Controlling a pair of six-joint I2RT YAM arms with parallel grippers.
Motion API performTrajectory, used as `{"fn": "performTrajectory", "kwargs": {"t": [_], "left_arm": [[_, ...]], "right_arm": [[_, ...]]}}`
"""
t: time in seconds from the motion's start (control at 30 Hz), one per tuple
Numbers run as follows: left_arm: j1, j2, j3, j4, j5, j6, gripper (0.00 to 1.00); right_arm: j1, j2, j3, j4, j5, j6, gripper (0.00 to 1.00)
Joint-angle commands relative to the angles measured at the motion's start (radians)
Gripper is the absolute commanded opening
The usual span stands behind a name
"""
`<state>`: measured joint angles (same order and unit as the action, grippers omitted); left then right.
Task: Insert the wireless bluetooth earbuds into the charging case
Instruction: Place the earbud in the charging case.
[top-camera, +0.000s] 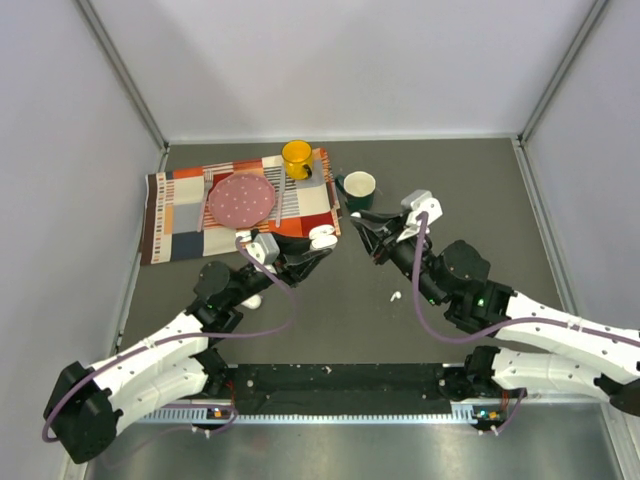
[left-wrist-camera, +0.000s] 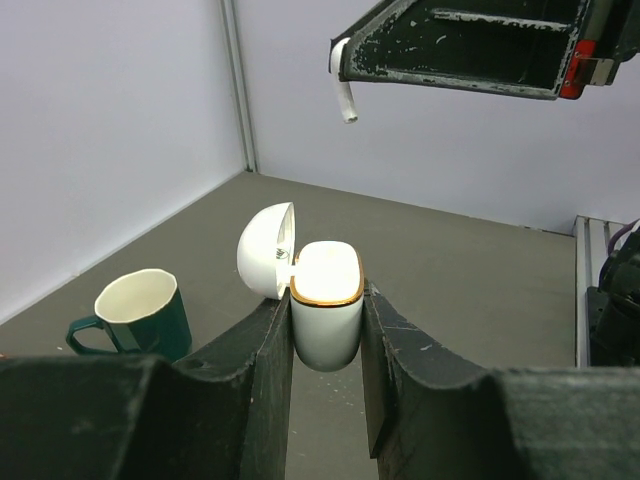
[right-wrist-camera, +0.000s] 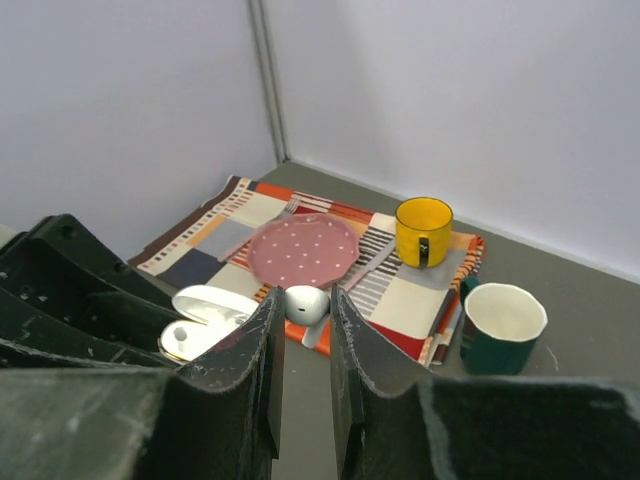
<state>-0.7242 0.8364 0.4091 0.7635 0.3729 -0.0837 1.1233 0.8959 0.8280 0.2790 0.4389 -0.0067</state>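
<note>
One tiny glossy white plastic earbud (right-wrist-camera: 305, 303) sat pinched in R claw (top-camera: 358, 225), stem down, w/ the open white pebble-shaped plastic case (left-wrist-camera: 326, 300) at its 9 o'clock from above, clamped upright in L claw (top-camera: 316, 247).

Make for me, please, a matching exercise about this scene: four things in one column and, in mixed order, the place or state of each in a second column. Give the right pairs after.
Column A
1. charging case
2. yellow mug
3. dark green mug
4. right tool

Column B
a. stands on the bare table
b. shut on an earbud
c. stands on the patchwork placemat
d. lid open, held in the left tool

Pairs: 1-d, 2-c, 3-a, 4-b
</note>
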Motion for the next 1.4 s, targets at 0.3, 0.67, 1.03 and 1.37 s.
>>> {"fn": "performTrajectory", "kwargs": {"t": [0.3, 0.67, 1.03, 1.37], "left_arm": [[-0.001, -0.008, 0.008, 0.068, -0.011, 0.007, 0.00], [-0.001, -0.016, 0.005, 0.079, -0.020, 0.006, 0.00], [-0.001, -0.020, 0.005, 0.096, -0.014, 0.001, 0.00], [0.000, -0.020, 0.008, 0.100, -0.019, 0.004, 0.00]], "right_arm": [[0.062, 0.097, 0.063, 0.140, -0.069, 0.001, 0.00], [0.086, 0.120, 0.053, 0.117, -0.085, 0.027, 0.00], [0.093, 0.146, 0.048, 0.103, -0.060, 0.011, 0.00], [0.095, 0.152, 0.048, 0.120, -0.009, -0.038, 0.00]]}}
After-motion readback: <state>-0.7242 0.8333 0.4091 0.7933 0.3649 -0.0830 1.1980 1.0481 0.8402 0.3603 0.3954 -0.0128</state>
